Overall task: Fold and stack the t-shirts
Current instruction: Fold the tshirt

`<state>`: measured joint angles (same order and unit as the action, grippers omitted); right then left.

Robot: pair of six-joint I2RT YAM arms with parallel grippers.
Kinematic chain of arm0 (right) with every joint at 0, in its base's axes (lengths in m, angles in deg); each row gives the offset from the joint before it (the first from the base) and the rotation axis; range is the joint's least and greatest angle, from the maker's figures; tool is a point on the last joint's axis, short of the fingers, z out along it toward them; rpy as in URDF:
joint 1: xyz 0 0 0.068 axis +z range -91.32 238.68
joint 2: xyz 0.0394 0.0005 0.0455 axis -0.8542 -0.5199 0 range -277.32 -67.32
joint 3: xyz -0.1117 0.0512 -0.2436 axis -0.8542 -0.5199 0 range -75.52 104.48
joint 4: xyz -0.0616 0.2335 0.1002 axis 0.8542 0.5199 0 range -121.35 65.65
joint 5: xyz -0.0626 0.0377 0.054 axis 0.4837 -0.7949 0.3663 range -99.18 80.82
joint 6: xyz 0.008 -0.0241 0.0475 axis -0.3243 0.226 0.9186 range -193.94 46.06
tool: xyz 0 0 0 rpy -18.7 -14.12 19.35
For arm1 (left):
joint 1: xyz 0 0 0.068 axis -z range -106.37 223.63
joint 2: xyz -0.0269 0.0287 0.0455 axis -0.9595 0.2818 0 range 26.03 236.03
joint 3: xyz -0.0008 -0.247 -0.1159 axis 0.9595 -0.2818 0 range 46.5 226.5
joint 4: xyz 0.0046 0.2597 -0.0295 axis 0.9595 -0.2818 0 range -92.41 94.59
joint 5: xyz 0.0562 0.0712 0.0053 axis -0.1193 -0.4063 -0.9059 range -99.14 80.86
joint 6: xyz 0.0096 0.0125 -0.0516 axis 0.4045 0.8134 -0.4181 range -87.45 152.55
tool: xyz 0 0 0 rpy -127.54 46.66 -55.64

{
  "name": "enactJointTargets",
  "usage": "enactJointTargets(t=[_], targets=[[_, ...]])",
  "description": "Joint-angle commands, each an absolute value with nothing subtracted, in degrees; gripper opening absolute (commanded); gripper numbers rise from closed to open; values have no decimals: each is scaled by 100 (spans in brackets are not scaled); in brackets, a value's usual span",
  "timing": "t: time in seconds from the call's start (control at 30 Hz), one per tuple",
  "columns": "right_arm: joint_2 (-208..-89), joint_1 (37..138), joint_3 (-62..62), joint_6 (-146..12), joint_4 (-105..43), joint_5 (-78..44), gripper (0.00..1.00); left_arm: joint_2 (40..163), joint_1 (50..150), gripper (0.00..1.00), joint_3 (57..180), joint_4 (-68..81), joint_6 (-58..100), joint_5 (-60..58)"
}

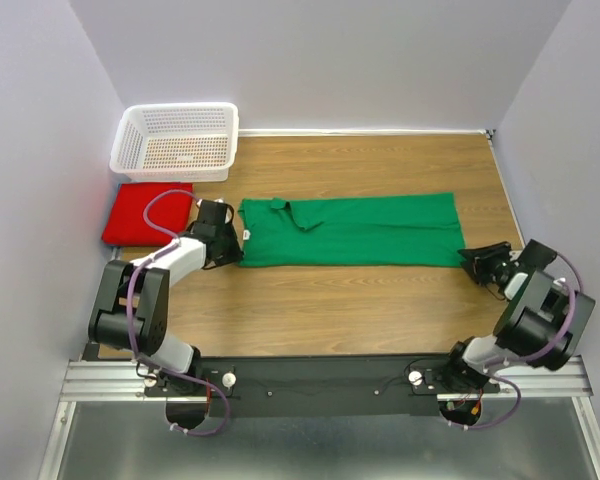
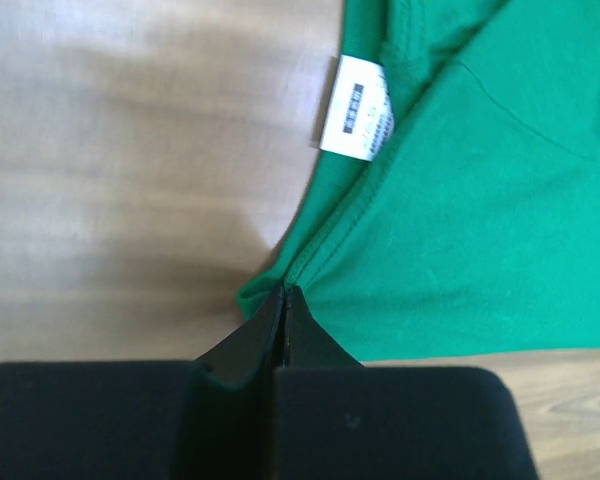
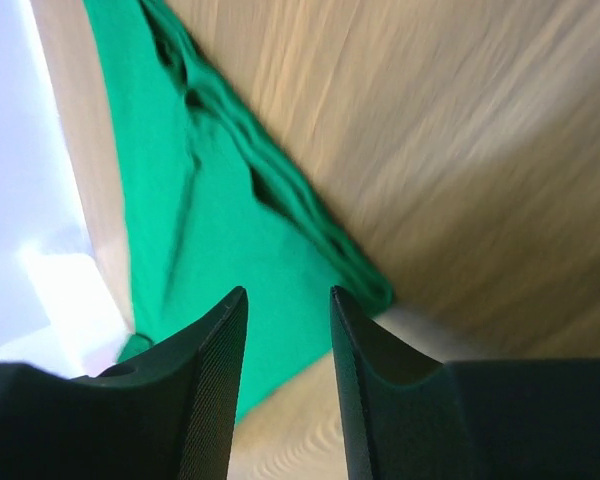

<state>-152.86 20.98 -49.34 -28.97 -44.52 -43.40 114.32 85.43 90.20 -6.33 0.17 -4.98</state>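
Ideally, with the left gripper (image 2: 284,296) pinching the bright green cloth t-shirt (image 2: 480,220), the empty, parted right gripper (image 3: 288,295) should straddle the hem just beyond its fingertips.

Green t-shirt (image 1: 350,230), red t-shirt (image 1: 148,213)

Bright even light; wrist cams blurry

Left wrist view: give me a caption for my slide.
Left gripper pinching the edge of the green t-shirt, near its white label, on the wooden table.
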Motion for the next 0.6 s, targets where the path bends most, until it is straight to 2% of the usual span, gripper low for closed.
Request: enactJointTargets(t=[0.0,0.07,0.17,0.2,0.3,0.47,0.57], targets=[[-14435,2648,-5012,-3350,-3533,-4056,47,11060,8497,7,8588,-1352,179,-299],[-14099,3018,-4915,-3561,-3268,-3758,48,10866,8497,15,8482,-1509,170,-377],[-13738,3992,-4591,-3772,-2758,-3371,49,10375,8488,33,8500,-1782,179,-580],[-13703,4178,-4529,-3808,-2722,-3327,50,10260,8497,42,8500,-1843,171,-615],[-13781,4820,-4309,-3870,-2652,-3326,50,9846,8488,56,8605,-2002,100,-782],[-14438,5769,-3660,-3284,-2844,-3405,50,9459,8488,58,8947,-1582,-190,-748],[-14800,6437,-3474,-2518,-3642,-3493,50,9633,8488,58,9141,-888,-365,-300]])
